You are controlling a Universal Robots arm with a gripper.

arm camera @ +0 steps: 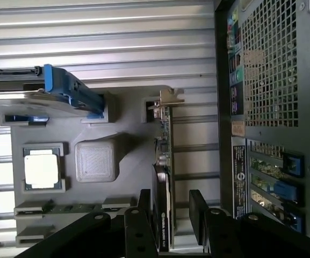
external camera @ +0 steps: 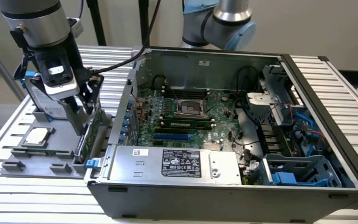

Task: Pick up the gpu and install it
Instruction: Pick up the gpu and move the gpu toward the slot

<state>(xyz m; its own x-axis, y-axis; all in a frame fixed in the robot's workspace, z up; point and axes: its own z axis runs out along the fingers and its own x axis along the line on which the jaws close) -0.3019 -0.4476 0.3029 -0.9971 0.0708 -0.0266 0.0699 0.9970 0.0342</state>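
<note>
On the bench [arm camera: 117, 43], at the exterior view's left, a hard drive [arm camera: 31, 97] with blue rails and a square CPU chip [arm camera: 41, 169] are seated in a grey holder [arm camera: 128, 123]. The gpu [arm camera: 163, 161] is stood on edge in the holder's slot nearest the computer case [arm camera: 273, 80]. It is thin, black and green, with a silver bracket at the end away from the claw [arm camera: 171, 194]. It is straddled by the open claw, one finger just beside it, the other across a gap. Bare slats are seen between card and case.

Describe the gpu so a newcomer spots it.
Beside the open computer case, on the exterior view's left, sits a grey tray. The gpu stands on edge along the tray's side nearest the case, straddled by the open gripper: a thin card, unlike the flat square CPU chip or blue-railed hard drive.
</note>
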